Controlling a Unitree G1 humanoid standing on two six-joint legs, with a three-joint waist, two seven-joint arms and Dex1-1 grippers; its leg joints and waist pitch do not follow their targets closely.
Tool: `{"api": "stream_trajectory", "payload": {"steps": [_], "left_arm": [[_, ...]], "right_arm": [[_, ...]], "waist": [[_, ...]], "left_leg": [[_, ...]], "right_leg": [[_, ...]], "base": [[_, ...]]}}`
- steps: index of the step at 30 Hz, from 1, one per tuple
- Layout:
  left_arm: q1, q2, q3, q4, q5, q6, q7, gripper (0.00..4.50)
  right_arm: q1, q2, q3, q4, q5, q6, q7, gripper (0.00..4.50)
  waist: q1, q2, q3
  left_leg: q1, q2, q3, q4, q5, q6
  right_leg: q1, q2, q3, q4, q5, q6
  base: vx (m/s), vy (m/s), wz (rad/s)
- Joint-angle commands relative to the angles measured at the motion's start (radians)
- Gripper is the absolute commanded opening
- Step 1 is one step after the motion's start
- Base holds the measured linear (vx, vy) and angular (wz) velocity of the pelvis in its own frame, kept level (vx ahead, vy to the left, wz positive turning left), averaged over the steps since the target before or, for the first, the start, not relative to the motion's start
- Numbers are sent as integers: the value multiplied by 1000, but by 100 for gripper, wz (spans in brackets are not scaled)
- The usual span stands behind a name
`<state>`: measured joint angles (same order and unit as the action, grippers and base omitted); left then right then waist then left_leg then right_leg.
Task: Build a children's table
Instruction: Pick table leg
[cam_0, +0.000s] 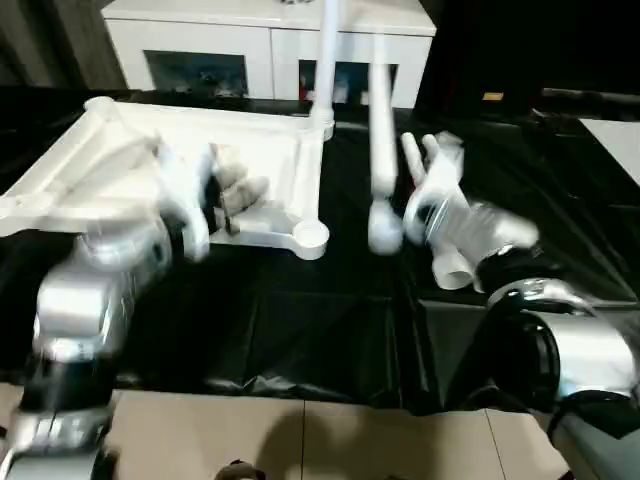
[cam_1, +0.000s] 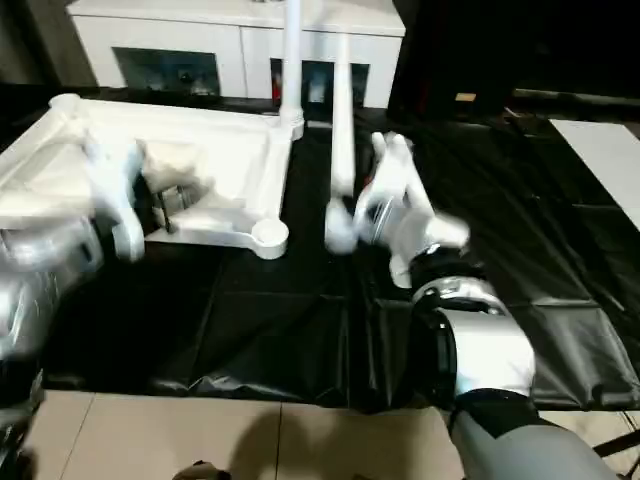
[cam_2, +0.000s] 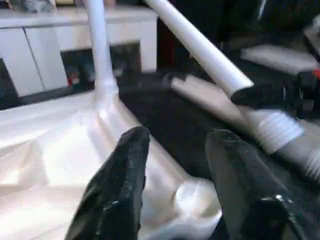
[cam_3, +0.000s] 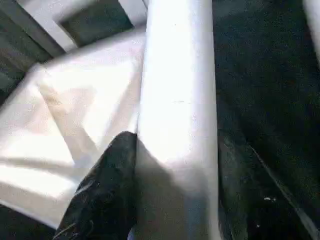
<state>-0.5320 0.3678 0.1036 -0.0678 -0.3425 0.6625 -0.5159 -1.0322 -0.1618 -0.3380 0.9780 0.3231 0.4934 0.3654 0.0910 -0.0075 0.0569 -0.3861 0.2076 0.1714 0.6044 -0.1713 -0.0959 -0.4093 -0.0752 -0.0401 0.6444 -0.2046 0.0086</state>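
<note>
The white tabletop lies upside down on the black sheet, ribbed side up. One white leg stands upright in its far right corner socket. My right gripper is shut on a second leg, held nearly upright, with its threaded end hanging just right of the near right corner socket. A black finger presses against that leg. My left gripper hovers open above the tabletop's right part, close to that near socket.
A white glass-doored cabinet stands behind the work. More loose white legs lie on the black sheet by my right hand. The sheet's front edge meets beige floor tiles.
</note>
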Motion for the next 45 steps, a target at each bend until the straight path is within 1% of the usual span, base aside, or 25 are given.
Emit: {"api": "stream_trajectory", "payload": {"steps": [1,2,3,4,6,8,9,13,14,15,17,19,21,22,23,27,28,30,31,35,40,42,43,44,45], "left_arm": [[-107,-114,35,48,-109,70,51,246],[-107,-114,35,48,-109,70,51,261],[-138,-143,44,66,-128,79,64,261],[-184,-179,51,92,-154,93,71,276],[-219,-209,61,110,-176,112,74,285],[-256,-249,79,129,-214,142,88,297],[-263,-260,79,132,-220,144,94,309],[-274,-300,92,122,-267,178,112,327],[-274,-300,92,122,-267,179,112,352],[-273,-302,91,118,-271,188,113,352],[-274,-306,92,114,-285,204,116,365],[-272,-307,92,106,-297,216,114,380],[-273,-310,98,105,-305,225,119,396],[-273,-311,100,103,-309,230,123,404],[-275,-317,108,93,-338,247,121,407],[-272,-318,107,95,-329,248,150,443],[-270,-320,116,113,-303,238,196,445],[-271,-322,126,119,-300,237,216,445],[-271,-322,135,122,-295,236,235,413],[-264,-318,156,123,-291,236,272,386],[-253,-297,144,111,-291,244,272,341],[-253,-296,143,111,-289,241,270,323],[-253,-292,144,115,-284,235,271,322],[-254,-289,144,119,-280,231,272,312],[-255,-288,145,123,-278,229,274,312]], "right_arm": [[173,-13,54,-349,121,100,226,191],[173,-13,54,-349,121,100,226,191],[223,-17,65,-436,161,119,290,191],[295,-30,74,-548,228,167,367,191],[347,-42,81,-625,276,208,415,190],[400,-53,85,-707,330,252,463,189],[414,-56,88,-734,353,270,478,189],[461,-56,119,-851,403,313,506,189],[461,-56,119,-853,404,313,506,189],[471,-55,127,-877,407,320,511,189],[485,-58,138,-908,410,330,518,189],[502,-69,164,-937,403,332,531,189],[509,-75,176,-951,401,335,530,189],[514,-79,185,-959,396,334,527,189],[518,-89,228,-970,340,300,497,189],[509,-85,280,-974,253,248,442,189],[497,-81,314,-968,200,212,412,189],[493,-84,334,-965,174,194,405,189],[488,-86,358,-957,142,174,388,189],[487,-89,431,-925,44,93,345,189],[464,-70,467,-867,-40,26,280,189],[462,-67,470,-856,-46,17,278,189],[456,-63,476,-832,-60,-3,268,189],[452,-60,479,-823,-65,-10,264,189],[447,-57,481,-814,-70,-18,260,189]], "waist": [[13,-10,-80],[21,-6,-80],[26,-5,-85],[27,-36,-85],[31,-28,-81],[35,-33,-77],[31,-34,-74],[29,-29,-69],[29,-29,-69],[30,-25,-69],[31,-27,-70],[32,-15,-73],[30,-17,-72],[29,-14,-72],[31,-10,-73],[28,-17,-70],[28,-20,-71],[27,-17,-70],[27,-16,-70],[25,-14,-71],[24,-6,-72],[24,-6,-71],[24,-4,-70],[26,7,-72],[22,-1,-71]], "left_leg": [[17,-2,13,-57,-83,23],[23,3,13,-56,-82,32],[22,9,8,-57,-73,37],[18,7,10,-60,-53,56],[17,8,8,-62,-63,61],[20,10,9,-61,-88,58],[13,7,8,-64,-93,51],[18,9,7,-67,-141,28],[18,9,6,-68,-143,23],[17,9,5,-68,-142,16],[17,9,4,-69,-139,10],[17,9,1,-69,-134,2],[17,9,1,-69,-136,-1],[16,8,1,-70,-141,-3],[16,9,-1,-69,-137,-10],[15,8,0,-70,-152,-19],[16,8,0,-70,-151,-18],[16,8,0,-71,-153,-23],[15,7,-1,-71,-151,-22],[16,7,-1,-70,-147,-27],[18,7,-2,-70,-153,-25],[19,7,-1,-71,-165,-28],[19,7,-1,-72,-174,-30],[20,7,-4,-71,-175,-34],[18,6,-3,-72,-178,-34]], "right_leg": [[67,-34,31,-58,114,-242],[65,-38,34,-58,129,-236],[65,-44,32,-55,139,-239],[68,-39,26,-58,150,-244],[67,-46,28,-59,102,-251],[65,-48,28,-64,61,-256],[69,-48,27,-66,19,-247],[60,-49,29,-82,-94,-219],[61,-50,28,-82,-102,-215],[59,-49,29,-82,-107,-210],[58,-47,28,-82,-99,-203],[59,-46,27,-79,-72,-203],[59,-45,27,-79,-51,-207],[60,-45,26,-80,-47,-208],[61,-46,26,-77,-36,-208],[61,-46,27,-82,-56,-204],[61,-47,27,-82,-64,-196],[60,-46,27,-83,-74,-189],[60,-46,28,-82,-79,-182],[59,-46,28,-81,-61,-178],[58,-43,27,-77,-23,-196],[57,-43,27,-77,-25,-202],[58,-42,28,-78,-25,-201],[58,-43,27,-75,-18,-203],[60,-41,26,-77,-12,-202]], "base": [[0,0,0],[0,0,0],[0,0,0],[0,0,0],[0,0,0],[0,0,0],[0,0,0],[0,0,0],[0,0,0],[0,0,0],[0,0,0],[0,0,0],[0,0,0],[0,0,0],[0,0,0],[0,0,0],[0,0,0],[0,0,0],[0,0,0],[0,0,0],[0,0,0],[0,0,0],[0,0,0],[0,0,0],[0,0,0]]}}
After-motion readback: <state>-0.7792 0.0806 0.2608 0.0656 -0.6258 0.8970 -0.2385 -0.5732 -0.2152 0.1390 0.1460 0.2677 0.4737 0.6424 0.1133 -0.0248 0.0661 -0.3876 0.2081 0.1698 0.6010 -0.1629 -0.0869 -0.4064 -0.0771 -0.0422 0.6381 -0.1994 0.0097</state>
